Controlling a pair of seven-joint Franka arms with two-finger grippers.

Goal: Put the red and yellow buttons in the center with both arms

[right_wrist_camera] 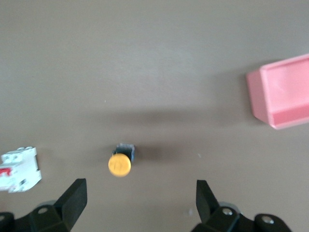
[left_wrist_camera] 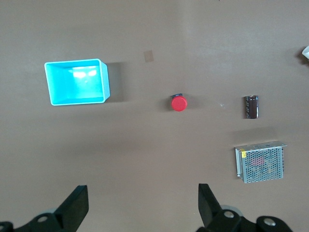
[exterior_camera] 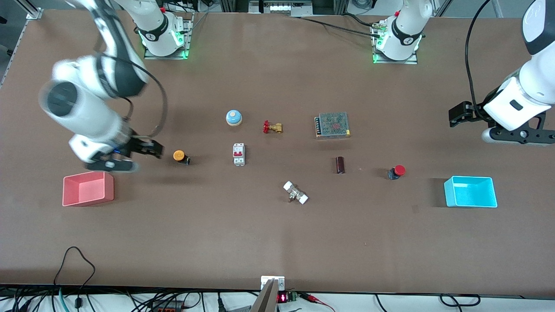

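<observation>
Right gripper [exterior_camera: 149, 149] hangs well above the table with its fingers spread wide and nothing between them, and the yellow button [exterior_camera: 179, 155] sits on the brown surface below its fingertips, toward the middle of the table from it. From that arm's own camera the yellow button shows lying free on bare table between the two black fingers [right_wrist_camera: 72, 200], clear of both. The pink bin [exterior_camera: 88, 188] is close under the wrist, nearer the front camera, and the white breaker [exterior_camera: 239, 154] lies a little past the button on the same line. To my eye the button has been set down short of the true middle, so the spread fingers may simply mean it is let go where it lies.

Over at its own end, the left gripper [exterior_camera: 466, 115] waits high, also spread wide and empty. The red button [exterior_camera: 396, 171] sits below and inward of it, untouched, between the blue bin [exterior_camera: 470, 192] and the dark cylinder [exterior_camera: 340, 164]. I would judge that button remains to be picked up; it stands apart from its neighbours, so a straight descent looks easy.
</observation>
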